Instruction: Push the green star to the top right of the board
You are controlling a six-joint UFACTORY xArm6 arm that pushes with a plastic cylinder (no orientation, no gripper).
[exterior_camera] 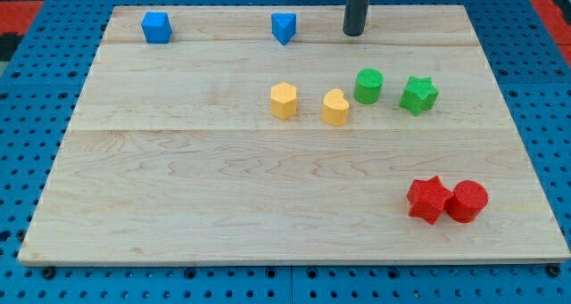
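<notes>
The green star (pixel 418 94) lies on the wooden board (pixel 223 188), right of centre in the upper half. My tip (pixel 354 33) stands near the view's top edge, above and to the left of the star, well apart from it. A green cylinder (pixel 368 86) sits just left of the star, below my tip.
A yellow hexagon (pixel 284 100) and a yellow rounded block (pixel 335 107) lie left of the green cylinder. A blue cube (pixel 156 27) and a blue wedge-like block (pixel 284 28) sit along the top. A red star (pixel 428 200) touches a red cylinder (pixel 467 201) at the bottom right.
</notes>
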